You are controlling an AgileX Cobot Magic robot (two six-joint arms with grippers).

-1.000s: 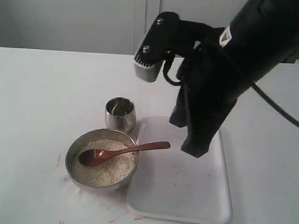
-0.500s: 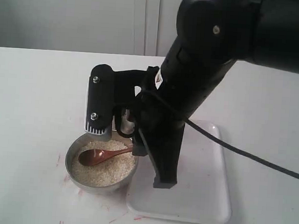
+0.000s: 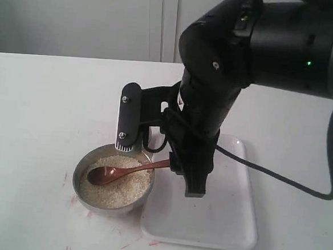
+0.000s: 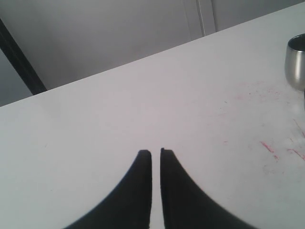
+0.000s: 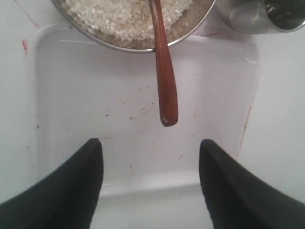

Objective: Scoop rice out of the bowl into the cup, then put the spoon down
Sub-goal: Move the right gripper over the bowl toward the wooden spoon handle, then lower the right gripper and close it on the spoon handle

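The steel bowl [image 3: 83, 170] holds white rice [image 3: 122, 190]. The brown wooden spoon [image 3: 105, 174] lies with its head on the rice, and its handle [image 5: 164, 71] sticks out over the rim above the white tray [image 3: 228, 221]. My right gripper [image 5: 150, 143] is open just short of the handle's end, over the tray, with nothing between its fingers. It also shows in the exterior view [image 3: 185, 180]. The small steel cup [image 5: 259, 14] stands beside the bowl [image 5: 128, 48]; the arm hides it in the exterior view. My left gripper [image 4: 151, 151] is slightly open and empty over bare table, with the cup [image 4: 295, 62] far off.
The white tray [image 5: 71, 95] lies right beside the bowl and holds nothing but specks. Faint red marks dot the white table [image 3: 42, 105] around the bowl. A pale wall runs along the back of the table.
My right arm has swung down and left over the tray, ending behind the spoon's handle. Its jaws have gone from shut to about half open. The spoon and bowl have not moved.
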